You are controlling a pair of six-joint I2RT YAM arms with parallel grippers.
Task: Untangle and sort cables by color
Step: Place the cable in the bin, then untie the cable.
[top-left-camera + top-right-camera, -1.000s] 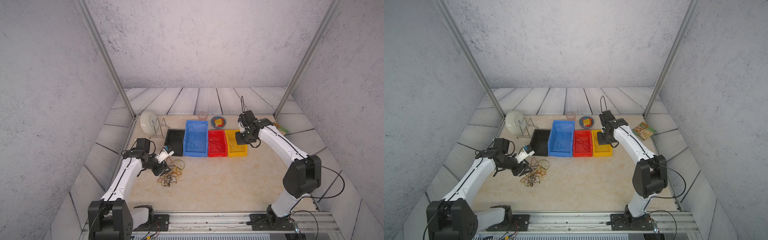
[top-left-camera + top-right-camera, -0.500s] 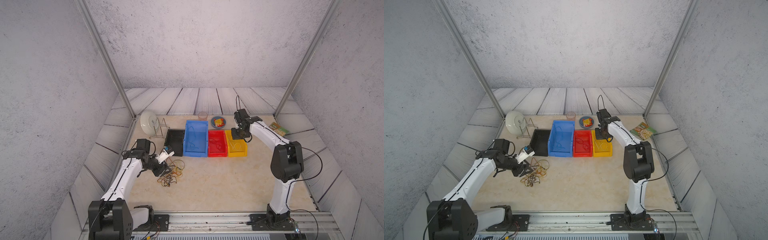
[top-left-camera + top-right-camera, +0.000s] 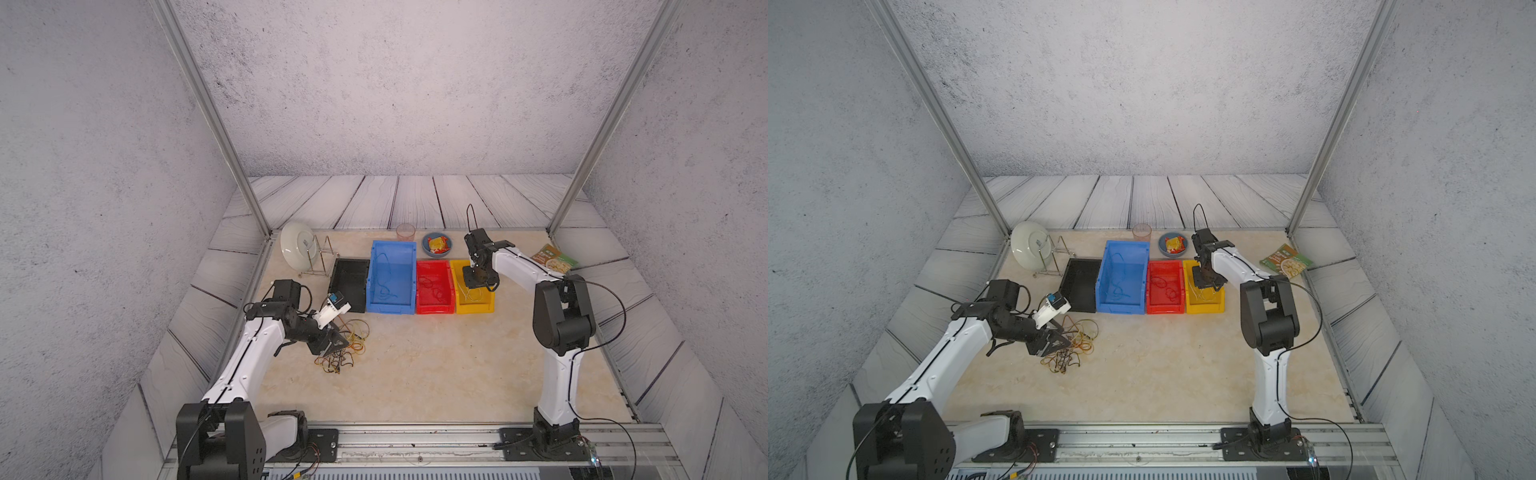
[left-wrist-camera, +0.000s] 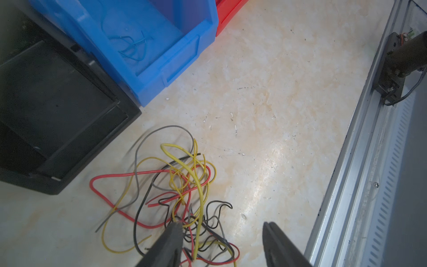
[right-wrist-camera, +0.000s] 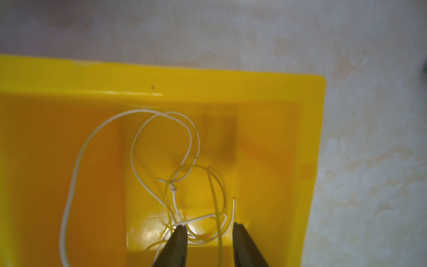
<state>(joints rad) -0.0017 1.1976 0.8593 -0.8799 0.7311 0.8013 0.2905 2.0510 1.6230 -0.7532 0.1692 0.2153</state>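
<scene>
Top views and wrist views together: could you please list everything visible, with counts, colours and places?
blue bin: one; holds blue cables
black bin: one; beside the blue bin
red bin: one; holds red cables
yellow bin: one; holds yellow and white cables
cable pile: one tangle; yellow, red, black, grey; on the table before the black bin
plate: one, white, upright in a wire rack
cup: one, clear, behind the blue bin
bowl: one, blue-grey, holds a red-yellow packet
green packet: one, back right edge
left gripper: open, at the pile
right gripper: open, over the yellow bin
</scene>
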